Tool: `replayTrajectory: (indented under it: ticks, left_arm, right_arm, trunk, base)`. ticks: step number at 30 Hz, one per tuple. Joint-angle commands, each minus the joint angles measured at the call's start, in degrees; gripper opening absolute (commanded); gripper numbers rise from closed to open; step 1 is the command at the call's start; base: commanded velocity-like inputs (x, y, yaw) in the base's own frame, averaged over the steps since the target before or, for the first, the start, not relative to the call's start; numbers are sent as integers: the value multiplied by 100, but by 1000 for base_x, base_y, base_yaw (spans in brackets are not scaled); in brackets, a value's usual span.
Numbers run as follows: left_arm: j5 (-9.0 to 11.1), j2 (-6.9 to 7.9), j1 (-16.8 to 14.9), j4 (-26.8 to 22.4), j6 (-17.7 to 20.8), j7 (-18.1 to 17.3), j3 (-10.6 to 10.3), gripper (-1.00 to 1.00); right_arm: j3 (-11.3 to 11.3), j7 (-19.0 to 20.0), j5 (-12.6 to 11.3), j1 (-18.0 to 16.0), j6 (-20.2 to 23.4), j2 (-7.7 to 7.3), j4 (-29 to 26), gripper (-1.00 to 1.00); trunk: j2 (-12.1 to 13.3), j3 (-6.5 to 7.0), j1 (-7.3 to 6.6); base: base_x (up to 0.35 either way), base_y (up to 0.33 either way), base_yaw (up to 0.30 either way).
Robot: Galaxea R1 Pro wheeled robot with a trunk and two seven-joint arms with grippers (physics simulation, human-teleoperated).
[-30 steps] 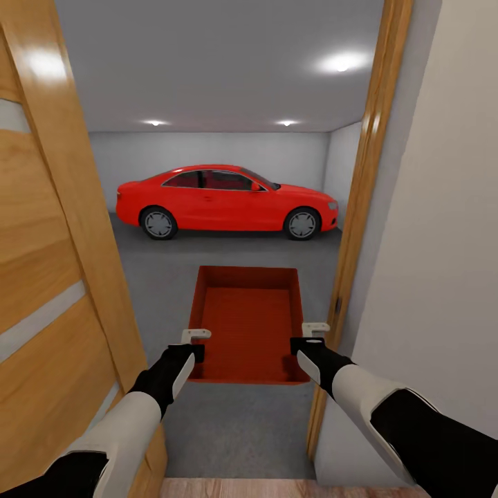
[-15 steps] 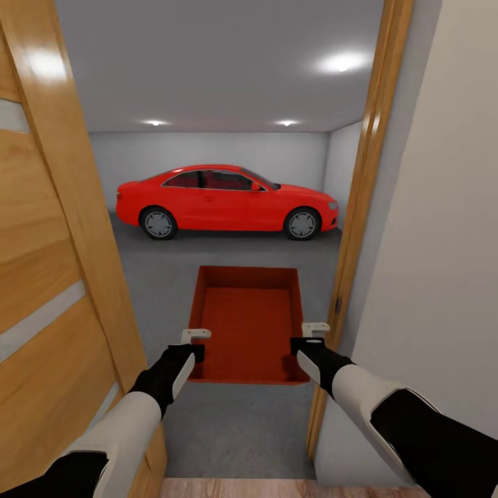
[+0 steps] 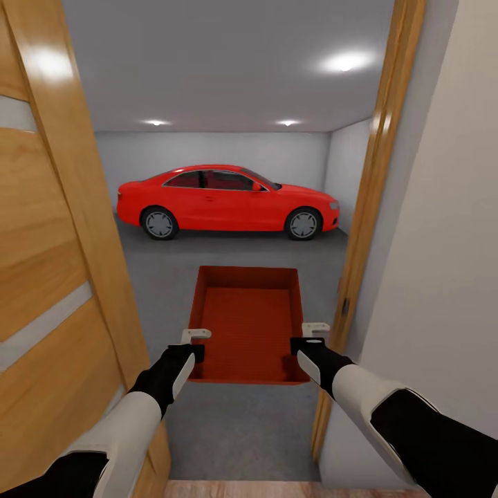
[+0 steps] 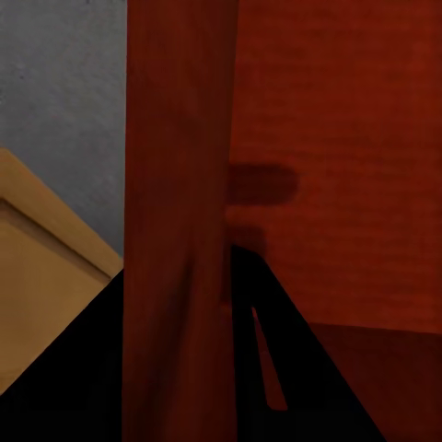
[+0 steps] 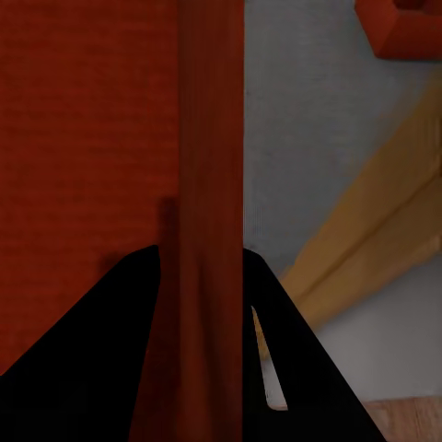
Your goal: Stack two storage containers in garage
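- At the garage doorway, head view: we hold one storage container (image 3: pixel 249 325) out ahead of us, level, open side up, framed between the open wooden door (image 3: pixel 48 277) and the door frame (image 3: pixel 366 207). It hangs over the grey garage floor (image 3: pixel 235 429), well short of the red car (image 3: pixel 225 200) parked side-on by the back wall.
- Left gripper (image 3: pixel 196 340) sits on the container's left wall, right gripper (image 3: pixel 312 333) on its right wall, both at the end nearest us. A two-sided hold looks chosen to keep the long bin level and narrow enough to clear the frame.
- Left wrist view: the container's wall runs straight between our dark fingers (image 4: pixel 276 368), so this gripper is pinching the wall, one finger inside the bin, one outside. Door edge and grey floor sit outside the container.
- Right wrist view: same picture, wall clamped between the fingers (image 5: pixel 285 368). Beyond the container, across bare floor, an orange-red corner (image 5: pixel 401 28) shows, likely the second container, though we can't confirm it.
- Judgement: we're at the carry-through stage; set-down or stacking is yet to come.
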Motion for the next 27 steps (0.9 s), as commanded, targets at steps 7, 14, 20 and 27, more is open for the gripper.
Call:
replayTrajectory:
  ticks: [7, 14, 20, 27]
  left_arm:
    - [180, 1, 1, 12, 11, 12, -24, -100]
    - [182, 1, 1, 12, 11, 12, -27, -100]
    - [177, 1, 1, 12, 11, 17, -28, -100]
    - [177, 1, 1, 12, 11, 21, -25, -100]
  right_arm:
    - [240, -41, 151, -5, 4, -6, -20, -100]
    - [240, -40, 155, -2, 4, -6, -20, -100]
    - [233, -33, 147, -3, 4, -14, -22, -100]
    - [235, -32, 147, -4, 4, -15, -20, -100]
  trunk:
    - [-5, -2, 3]
    - [-5, -2, 3]
    - [-5, -2, 3]
    - [-5, -2, 3]
  base:
    - [14, 44, 0]
    - [1, 2, 0]
    - [0, 0, 0]
    - [0, 0, 0]
